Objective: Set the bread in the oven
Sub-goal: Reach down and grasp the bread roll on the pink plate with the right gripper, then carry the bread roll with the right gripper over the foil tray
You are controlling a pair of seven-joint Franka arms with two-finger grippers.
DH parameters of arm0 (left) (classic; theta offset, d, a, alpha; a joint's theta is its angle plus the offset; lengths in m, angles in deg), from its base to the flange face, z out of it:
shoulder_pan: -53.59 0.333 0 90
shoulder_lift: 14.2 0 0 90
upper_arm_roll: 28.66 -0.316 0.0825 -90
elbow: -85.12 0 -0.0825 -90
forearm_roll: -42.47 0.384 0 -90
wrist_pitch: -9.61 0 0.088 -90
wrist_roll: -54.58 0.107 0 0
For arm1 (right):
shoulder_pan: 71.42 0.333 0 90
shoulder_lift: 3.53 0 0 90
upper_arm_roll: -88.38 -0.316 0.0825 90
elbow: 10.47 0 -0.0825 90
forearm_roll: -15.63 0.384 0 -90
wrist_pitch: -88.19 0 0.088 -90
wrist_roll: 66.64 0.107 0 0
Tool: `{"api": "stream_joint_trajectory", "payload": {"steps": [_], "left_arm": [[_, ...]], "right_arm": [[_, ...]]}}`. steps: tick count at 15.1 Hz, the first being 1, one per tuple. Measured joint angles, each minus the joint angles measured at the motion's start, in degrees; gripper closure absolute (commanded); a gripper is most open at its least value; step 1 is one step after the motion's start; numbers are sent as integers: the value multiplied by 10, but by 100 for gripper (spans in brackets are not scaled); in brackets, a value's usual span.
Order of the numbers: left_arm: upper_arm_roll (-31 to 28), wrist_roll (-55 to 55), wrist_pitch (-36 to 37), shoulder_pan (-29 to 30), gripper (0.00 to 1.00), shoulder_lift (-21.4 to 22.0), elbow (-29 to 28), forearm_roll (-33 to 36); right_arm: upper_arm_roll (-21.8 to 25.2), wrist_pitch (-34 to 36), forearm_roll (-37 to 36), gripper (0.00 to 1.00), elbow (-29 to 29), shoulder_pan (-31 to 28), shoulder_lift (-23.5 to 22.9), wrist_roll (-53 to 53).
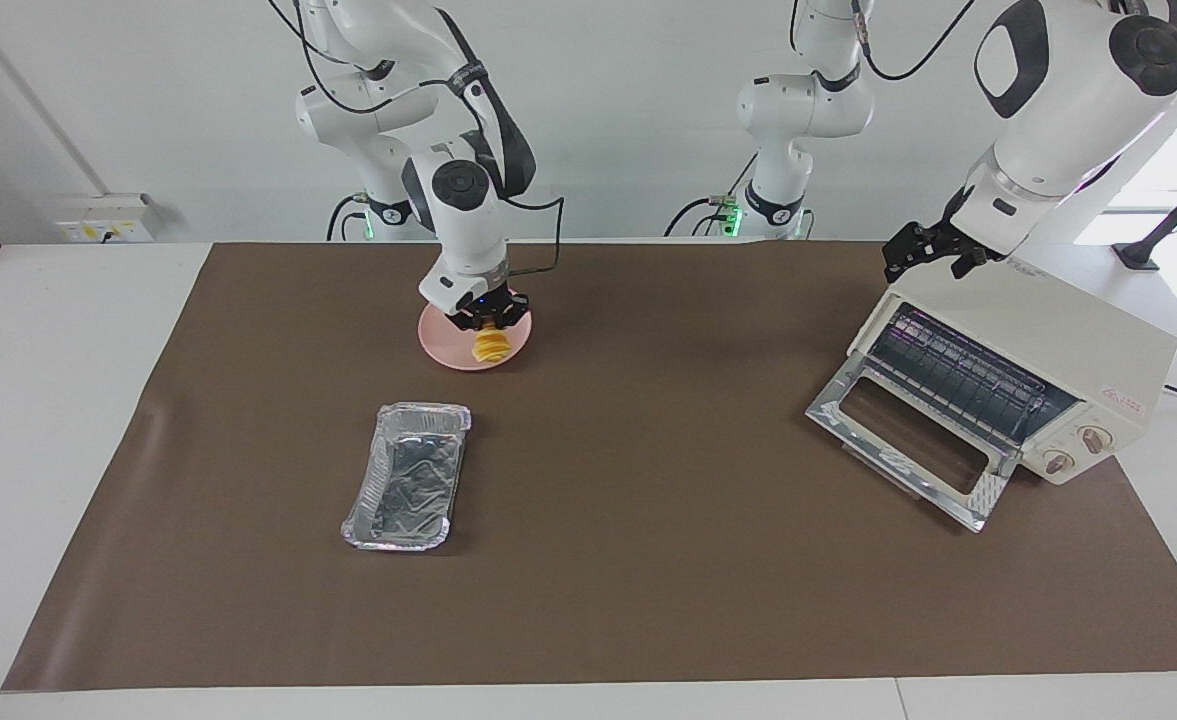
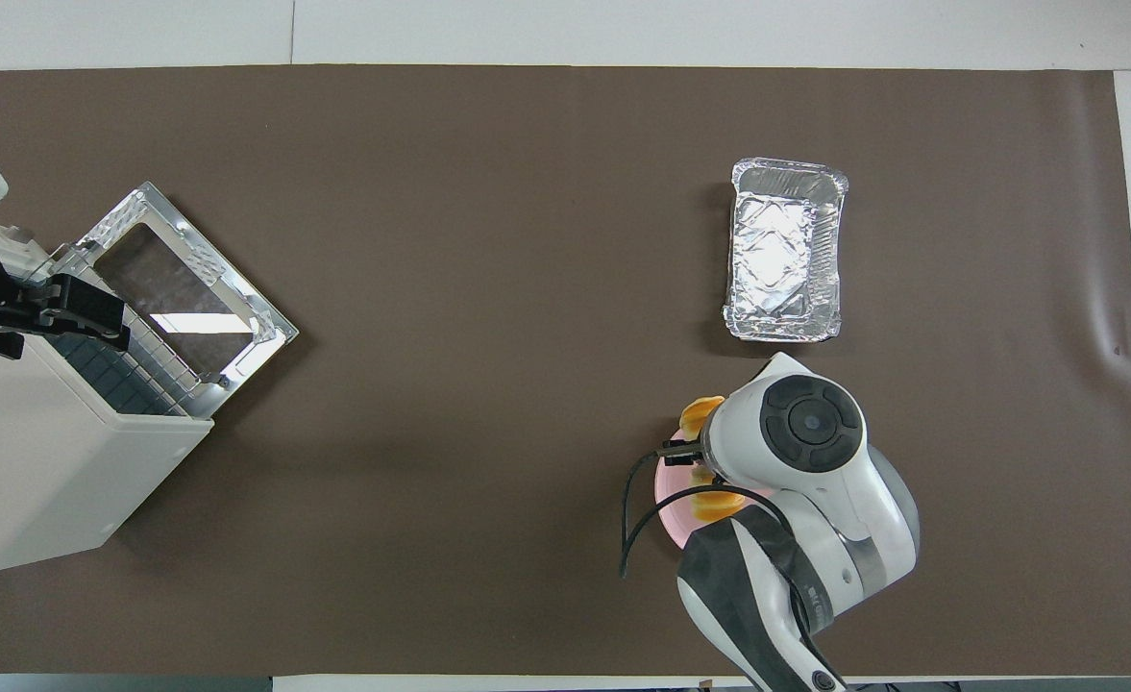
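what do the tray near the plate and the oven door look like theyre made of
Tray: thin aluminium foil by the look, shiny silver with crinkled walls and a creased floor. Oven door: a bright, textured metal frame, probably polished steel or aluminium, around a clear pane, likely glass, since the brown mat shows through it.

Overhead, right arm's wrist covers most of the bread (image 2: 700, 415) and pink plate (image 2: 666, 485), right gripper (image 1: 489, 322) mostly hidden there; oven (image 2: 56, 461) cut by frame edge, knobs hidden; finger state on bread unclear.
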Motion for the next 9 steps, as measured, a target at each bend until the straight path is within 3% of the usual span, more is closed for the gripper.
{"api": "stream_joint_trajectory", "payload": {"steps": [4,9], "left_arm": [[0,0,0,0,0,0,0,0],[0,0,0,0,0,0,0,0]], "right_arm": [[6,95,0,100,-141,-41,-21,-3],[10,105,0,100,-264,-141,-93,-94]]}}
